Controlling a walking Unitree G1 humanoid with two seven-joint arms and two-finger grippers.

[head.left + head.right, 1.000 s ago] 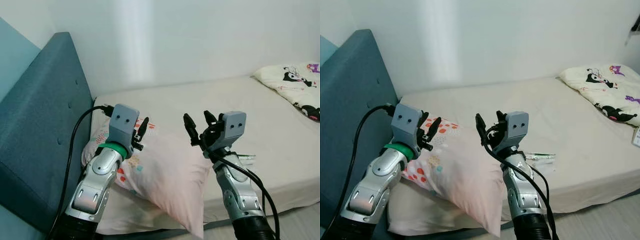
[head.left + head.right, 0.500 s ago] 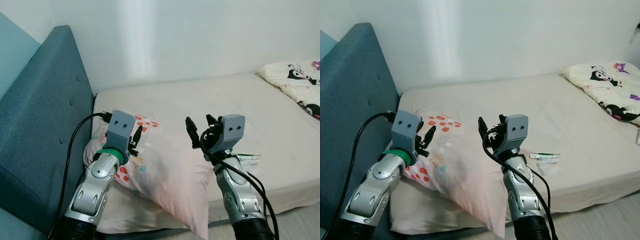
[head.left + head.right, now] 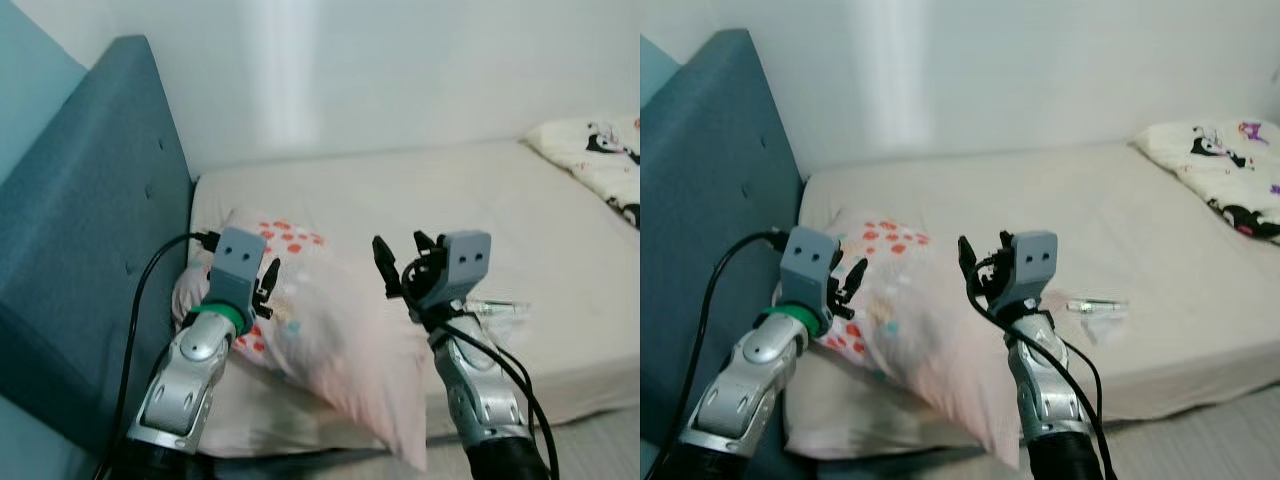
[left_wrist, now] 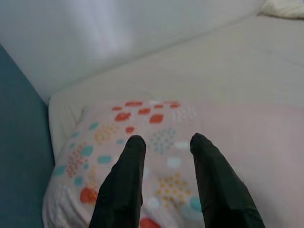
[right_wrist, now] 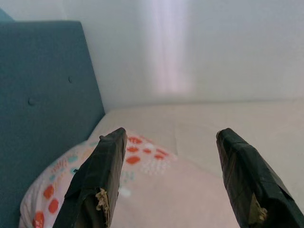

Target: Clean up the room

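A pink pillow (image 3: 335,325) with orange and teal dots lies at the head end of the beige bed (image 3: 420,200), one corner hanging over the near edge. My left gripper (image 3: 268,285) hovers just above the pillow's dotted end, fingers (image 4: 124,180) open with nothing between them. My right gripper (image 3: 400,262) is raised over the pillow's plain end, fingers (image 5: 99,180) spread wide open and empty. A small wrapper and a pen-like item (image 3: 1098,306) lie on the sheet to the right of the right arm.
A teal padded headboard (image 3: 80,250) rises on the left. A white wall (image 3: 380,70) runs behind the bed. A cartoon-print quilt (image 3: 1220,170) lies bunched at the far right. Grey floor (image 3: 1240,430) shows at the bottom right.
The camera has tilted down a little, so the whole scene sits higher. My left gripper has sunk closer to the pillow. The right gripper has sunk a little too.
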